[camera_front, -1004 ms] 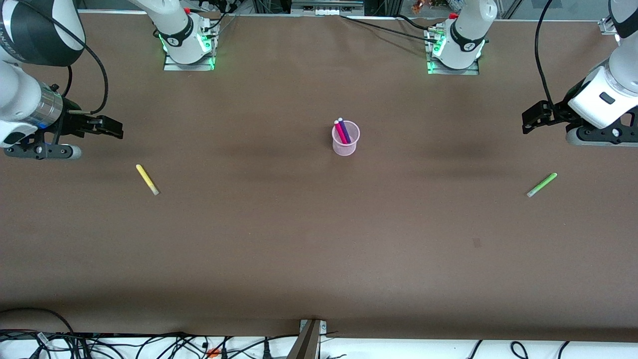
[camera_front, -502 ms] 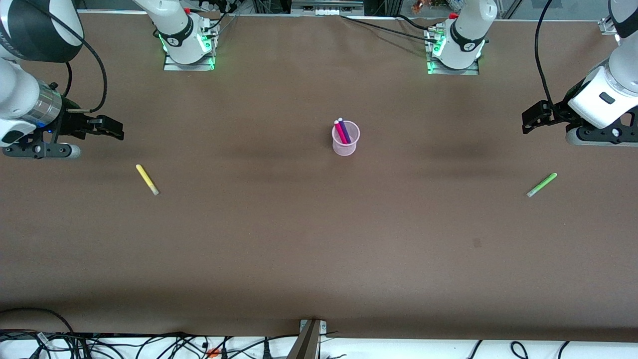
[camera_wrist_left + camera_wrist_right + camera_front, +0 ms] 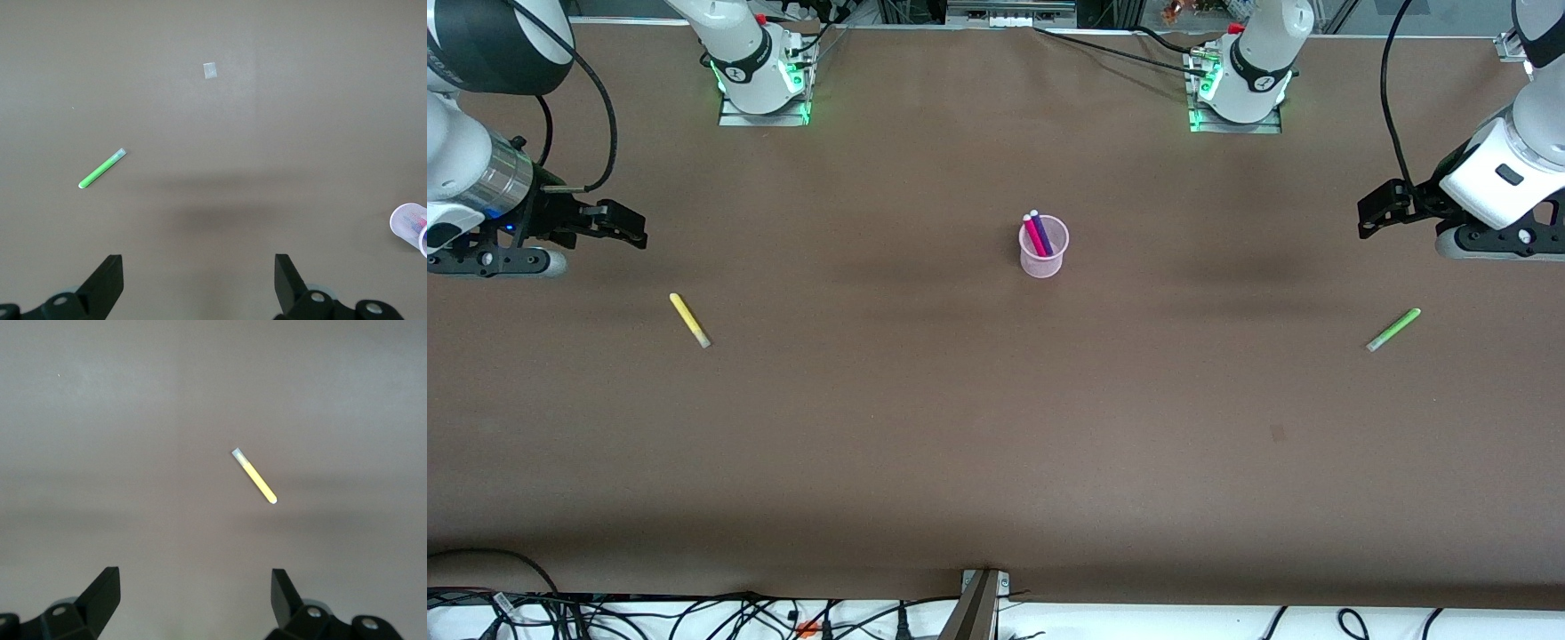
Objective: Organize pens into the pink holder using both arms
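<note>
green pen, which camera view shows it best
The left wrist view: the green pen lies whole and unobstructed on the table, pale tip clear. The front view shows the same pen smaller, toward the left arm's end of the table. The right wrist view does not show it, only the yellow pen.

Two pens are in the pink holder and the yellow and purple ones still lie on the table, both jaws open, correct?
Not quite. The front view shows the purple pen already in the pink holder with the magenta pen. On the table lie the yellow pen and the green pen. Both left gripper and right gripper have open jaws.
</note>
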You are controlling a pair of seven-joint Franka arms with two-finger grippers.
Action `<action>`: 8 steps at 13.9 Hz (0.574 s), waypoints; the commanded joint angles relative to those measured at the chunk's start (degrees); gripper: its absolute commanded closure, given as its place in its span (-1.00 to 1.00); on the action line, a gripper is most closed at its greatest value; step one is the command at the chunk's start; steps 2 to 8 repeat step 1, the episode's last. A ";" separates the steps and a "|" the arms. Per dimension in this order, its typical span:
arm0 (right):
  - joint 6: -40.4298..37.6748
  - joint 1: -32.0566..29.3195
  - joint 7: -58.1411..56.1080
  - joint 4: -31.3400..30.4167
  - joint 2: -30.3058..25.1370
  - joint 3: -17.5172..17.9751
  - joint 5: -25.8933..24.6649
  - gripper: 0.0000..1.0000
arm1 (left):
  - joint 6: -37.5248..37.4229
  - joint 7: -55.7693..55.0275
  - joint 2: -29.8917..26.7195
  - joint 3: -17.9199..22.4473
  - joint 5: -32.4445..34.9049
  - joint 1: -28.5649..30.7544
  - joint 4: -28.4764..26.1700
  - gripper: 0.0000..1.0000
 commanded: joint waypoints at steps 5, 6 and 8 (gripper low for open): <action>-1.35 -1.29 0.24 3.80 0.68 1.06 0.74 -1.00 | -1.08 -0.64 -0.43 0.47 -0.99 -0.52 0.83 -1.00; -1.35 -1.29 0.24 3.80 0.68 1.06 0.74 -1.00 | -1.08 -0.64 -0.43 0.47 -0.99 -0.52 0.83 -1.00; -1.35 -1.29 0.24 3.80 0.68 1.06 0.74 -1.00 | -1.08 -0.64 -0.43 0.47 -0.99 -0.52 0.83 -1.00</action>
